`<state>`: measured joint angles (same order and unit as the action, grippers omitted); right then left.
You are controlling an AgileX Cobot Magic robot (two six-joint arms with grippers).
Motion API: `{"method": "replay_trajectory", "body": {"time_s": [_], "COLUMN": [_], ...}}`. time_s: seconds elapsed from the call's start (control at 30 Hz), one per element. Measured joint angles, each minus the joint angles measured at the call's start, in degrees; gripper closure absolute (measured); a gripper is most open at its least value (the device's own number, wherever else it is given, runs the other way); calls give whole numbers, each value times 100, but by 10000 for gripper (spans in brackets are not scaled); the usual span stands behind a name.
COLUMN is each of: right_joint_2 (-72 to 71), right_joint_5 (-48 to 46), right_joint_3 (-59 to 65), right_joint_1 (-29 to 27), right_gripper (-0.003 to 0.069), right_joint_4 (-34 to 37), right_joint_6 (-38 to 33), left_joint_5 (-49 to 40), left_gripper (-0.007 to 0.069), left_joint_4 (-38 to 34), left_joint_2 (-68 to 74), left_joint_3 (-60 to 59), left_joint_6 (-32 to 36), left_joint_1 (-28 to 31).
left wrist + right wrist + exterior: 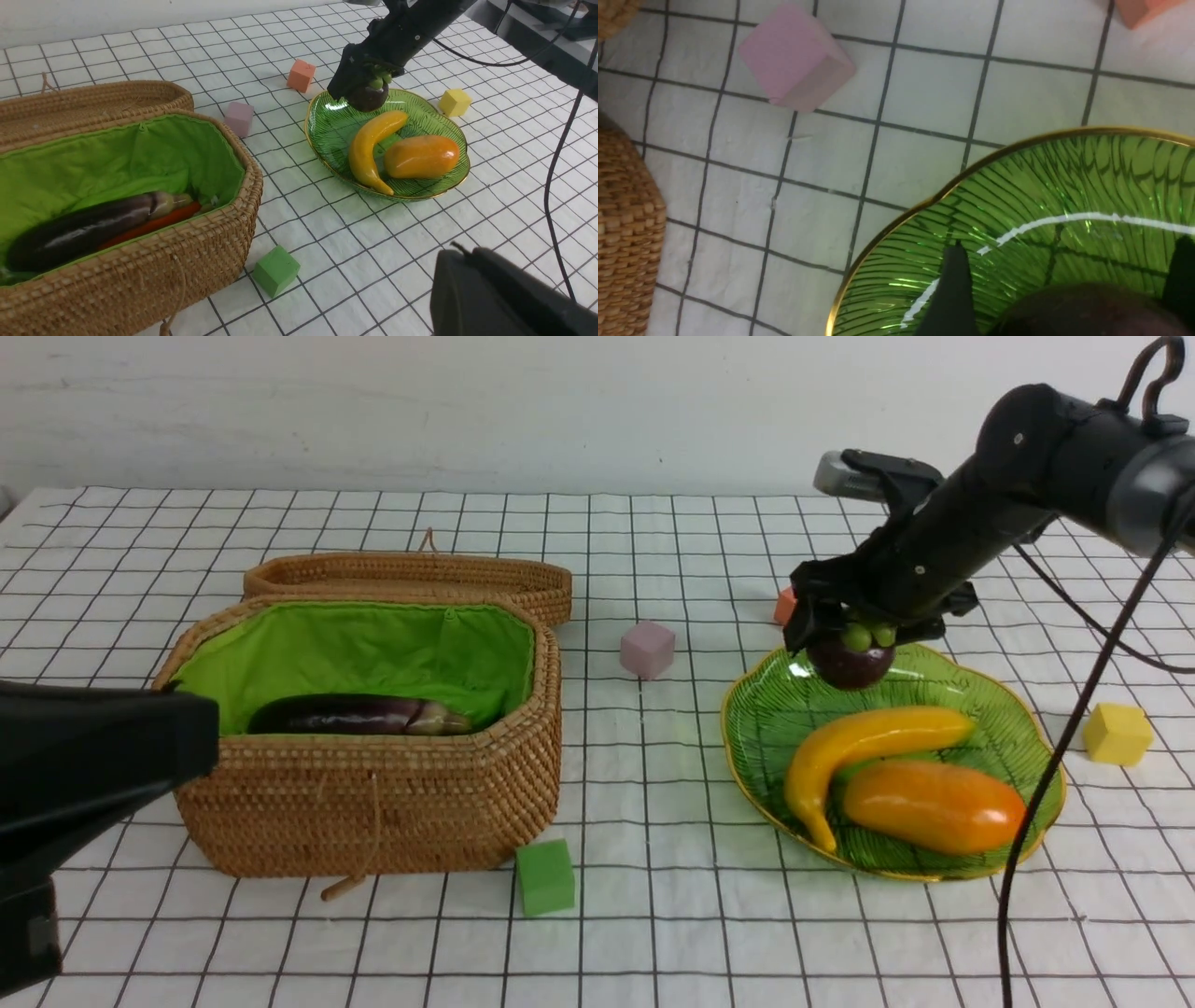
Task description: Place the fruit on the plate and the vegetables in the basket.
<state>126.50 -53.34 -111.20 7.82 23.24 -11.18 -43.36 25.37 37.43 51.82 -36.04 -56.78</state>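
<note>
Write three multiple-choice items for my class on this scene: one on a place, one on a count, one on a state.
1. Where is the eggplant?
A. On the plate
B. In the basket
C. Behind the plate

2. How many small cubes are there?
A. Two
B. Three
C. Four

3. How is the basket's lid?
A. Open
B. Shut
C. Half shut over the eggplant

Key:
1. B: it lies against the green lining inside the basket.
2. C: pink, orange-red, yellow and green.
3. A: it lies behind the basket, leaving the lining and eggplant in view.
</note>
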Motion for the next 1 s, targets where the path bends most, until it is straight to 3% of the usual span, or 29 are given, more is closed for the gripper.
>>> {"method": "replay_trajectory", "body": {"time_s": [0.1, 0.3, 0.53, 0.7, 0.8, 1.0], "right_joint_2": [-10, -315, -1653, -2522, -3254, -5251], "right_joint_5": [-103, -313, -1491, -1763, -1772, -1794], "right_joint_3": [0, 0, 0, 138, 777, 3083], "right_joint_1": [0, 0, 0, 0, 0, 0], "right_gripper": [-17, 24, 340, 538, 598, 615], "right_joint_4": [-5, -18, -180, -528, -664, -694], "right_joint_6": [-12, -12, 80, 285, 487, 919], "left_joint_5": [-97, -257, -513, -392, -171, 591], "left_gripper": [617, 617, 617, 617, 617, 616], "left_joint_4": [0, 0, 296, 309, 311, 391], "left_joint_2": [0, 0, -128, -899, -1717, -3199], "left_joint_3": [0, 0, -15, -472, -1059, -2449], "left_joint_6": [5, 7, 17, 17, -118, -561], "left_joint_1": [0, 0, 0, 0, 0, 0]}}
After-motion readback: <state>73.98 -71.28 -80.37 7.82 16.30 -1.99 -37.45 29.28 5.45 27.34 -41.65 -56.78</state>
